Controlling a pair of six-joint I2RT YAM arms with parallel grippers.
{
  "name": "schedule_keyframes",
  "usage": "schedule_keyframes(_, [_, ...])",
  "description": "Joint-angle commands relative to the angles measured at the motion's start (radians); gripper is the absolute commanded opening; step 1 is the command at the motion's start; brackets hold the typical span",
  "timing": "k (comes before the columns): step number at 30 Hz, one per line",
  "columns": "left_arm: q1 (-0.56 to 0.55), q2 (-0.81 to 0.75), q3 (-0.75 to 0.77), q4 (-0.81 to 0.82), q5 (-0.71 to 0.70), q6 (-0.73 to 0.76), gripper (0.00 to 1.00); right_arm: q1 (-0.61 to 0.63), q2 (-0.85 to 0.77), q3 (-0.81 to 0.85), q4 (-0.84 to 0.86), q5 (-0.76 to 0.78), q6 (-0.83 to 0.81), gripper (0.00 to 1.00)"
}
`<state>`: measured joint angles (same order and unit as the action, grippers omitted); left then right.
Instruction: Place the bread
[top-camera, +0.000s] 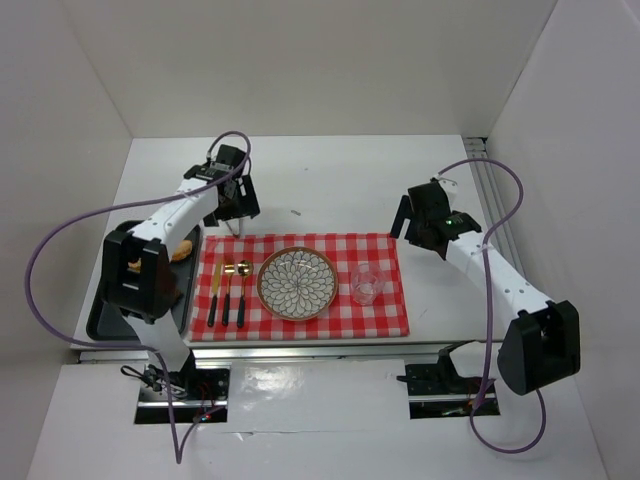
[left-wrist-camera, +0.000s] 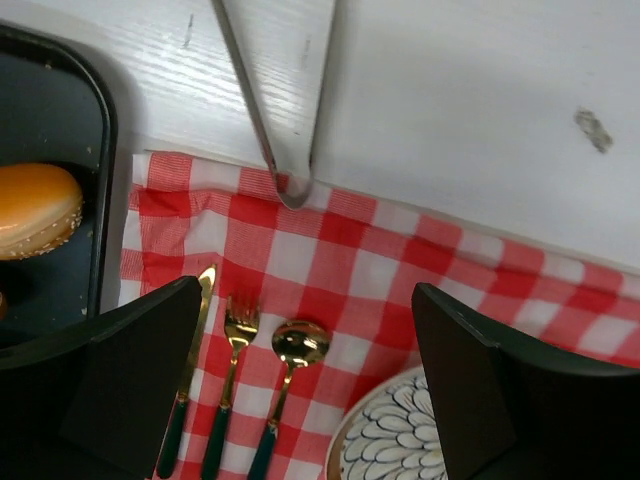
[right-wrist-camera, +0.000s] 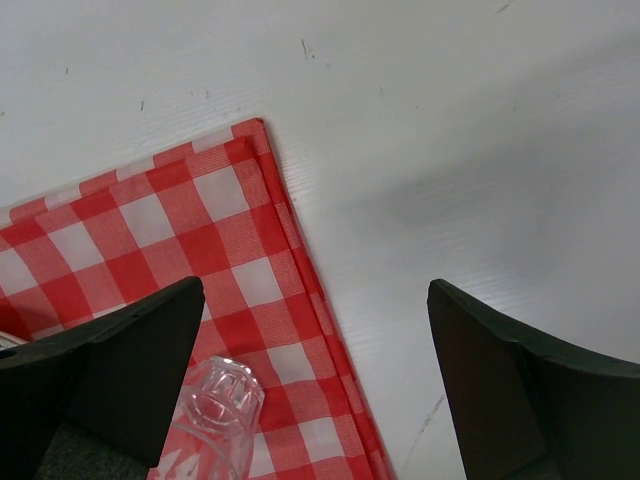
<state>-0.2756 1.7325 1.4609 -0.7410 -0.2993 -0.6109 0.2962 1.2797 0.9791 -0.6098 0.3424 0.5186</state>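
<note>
Dark tray (left-wrist-camera: 50, 110) w/ bread (left-wrist-camera: 35, 210) inside

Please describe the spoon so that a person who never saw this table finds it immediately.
Find the red checked cloth. Left of its patterned plate lie three gold utensils with dark handles. The spoon is nearest the plate; only it has a round bowl.
</note>
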Motion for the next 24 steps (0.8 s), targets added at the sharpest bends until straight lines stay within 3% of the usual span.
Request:
schedule_keyframes(1, [0.050,0.056,0.029,0.014,-0.005,-0.046,1.00,-0.005,-0.019,-0.010,0.048,0.001,-0.005,1.00])
schedule_keyframes(8, [0.136,0.252,0.134,0.032,0.104,-0.058,1.00,-0.005,-0.010,0.000,0.028,0.001,-0.014,1.00])
schedule_keyframes(24, [0.205,0.513,0.398,-0.049,0.063,-0.069,1.00,-0.014,-0.019,-0.002,0.028,-0.010,-0.014,1.00])
